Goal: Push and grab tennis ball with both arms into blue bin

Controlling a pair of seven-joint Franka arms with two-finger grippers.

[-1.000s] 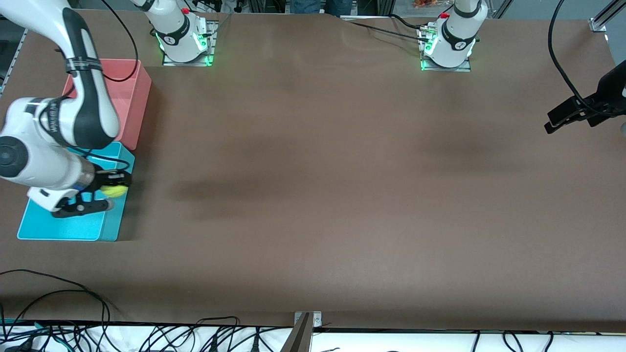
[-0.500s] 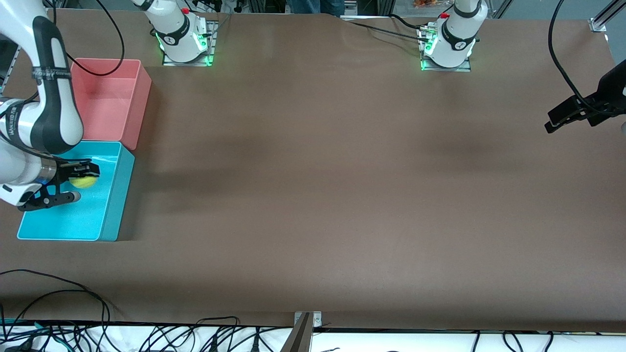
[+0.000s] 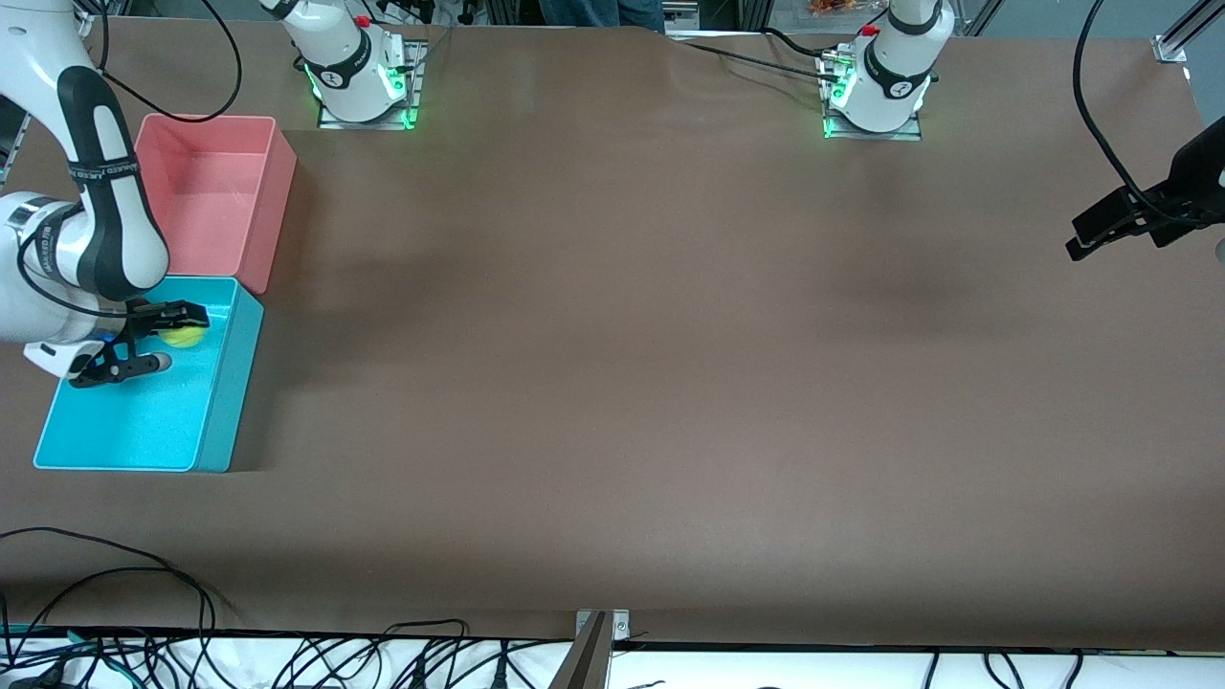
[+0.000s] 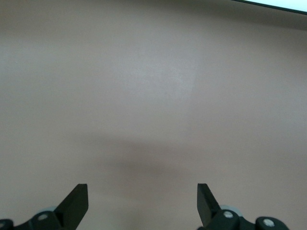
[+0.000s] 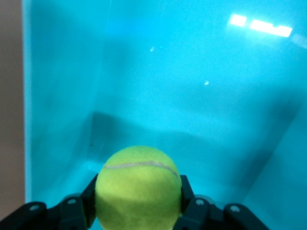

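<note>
At the left edge of the front view, the blue bin (image 3: 134, 421) sits on the brown counter (image 3: 670, 383), with a pink bin (image 3: 215, 191) touching or just beside its upper end, higher in the frame. The pink bin shows nothing inside it.

The right claw (image 3: 163, 337) hangs over the upper part of the blue bin, reaching in from the frame's left edge. It is clenched on the tennis ball (image 3: 182, 335), whose yellow-green fuzz shows between the two black fingers. In the right wrist view the tennis ball (image 5: 138, 189) fills the lower middle of the picture, its pale seam curving across the top, with a black finger pressed to each side. Around it are the bin's cyan floor (image 5: 192, 96) and walls, carrying bright reflections near the upper right corner of that picture. Whether the ball touches the floor of the bin cannot be told; apart from the ball and the claw, the visible part of the bin shows only bare plastic.

The left claw (image 3: 1110, 225) waits at the right edge of the front view, over bare counter, well apart from both bins. In the left wrist view its fingertips (image 4: 76, 201) stand wide and released, with nothing between them and plain brown counter below.
</note>
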